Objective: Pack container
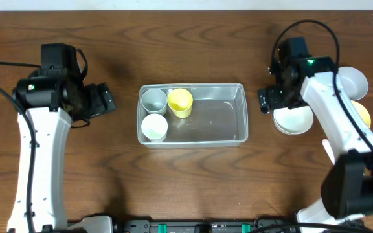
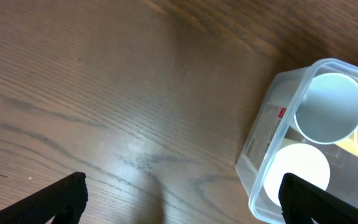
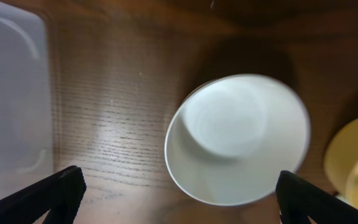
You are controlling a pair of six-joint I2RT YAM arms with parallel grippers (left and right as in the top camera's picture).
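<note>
Dark wood grain runs the whole length of the desk (image 1: pixel 57 26), and everything I can see sits on it. Between the two hands lies the container (image 1: pixel 222 120), a clear rectangular bin with rounded corners and a rim. Three cups stand mouths up at the end of it nearest the left hand (image 2: pixel 185 202). A grey cup (image 1: pixel 153 99) and a white cup (image 1: pixel 154 127) are side by side against that end wall. A yellow cup (image 1: pixel 180 102) is right beside the grey one, one place further from the hand.

The left hand is spread wide and holds nothing (only desk grain shows between its fingers (image 2: pixel 61 199)). It hangs just short of the container's end wall, apart from it.

The right hand (image 3: pixel 179 196) is spread wide too, hanging over a white bowl (image 3: pixel 238 137) that sits on the desk directly below it. Whether the fingers touch the bowl I cannot tell. A yellow bowl (image 3: pixel 353 165) lies just past that one, on the side away from the container, and a second white bowl (image 1: pixel 355 81) rests near the pair.
</note>
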